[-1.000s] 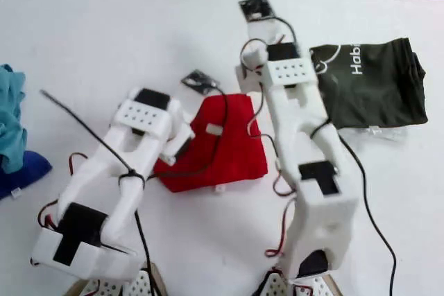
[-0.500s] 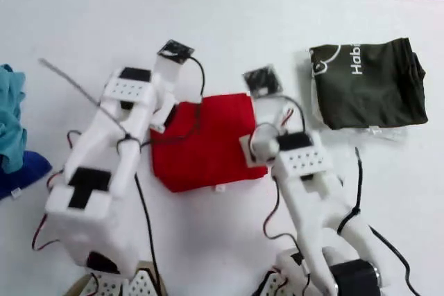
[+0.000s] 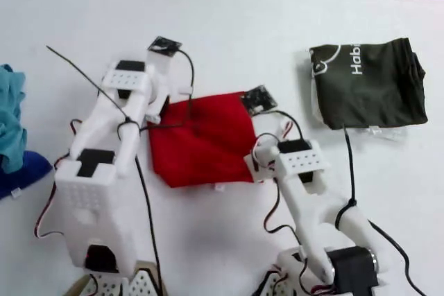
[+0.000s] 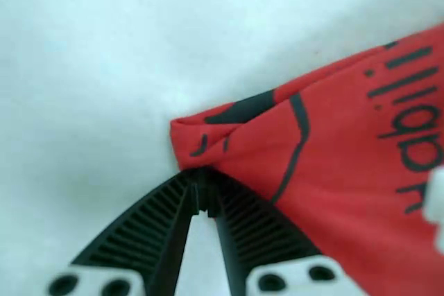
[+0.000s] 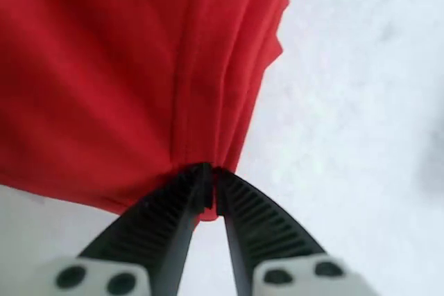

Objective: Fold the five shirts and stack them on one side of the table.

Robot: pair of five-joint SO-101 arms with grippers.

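High view: my left claw (image 4: 201,188) and right claw (image 5: 208,178) clamp the red shirt (image 3: 201,145); the green shirt (image 3: 368,84) lies beyond the right.

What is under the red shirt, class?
The table shows all round the red shirt; the part directly beneath is covered. The left gripper and right gripper pinch its edges.

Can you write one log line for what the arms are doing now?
left gripper: shut on red shirt corner | right gripper: shut on its other edge | green shirt: folded, lying apart
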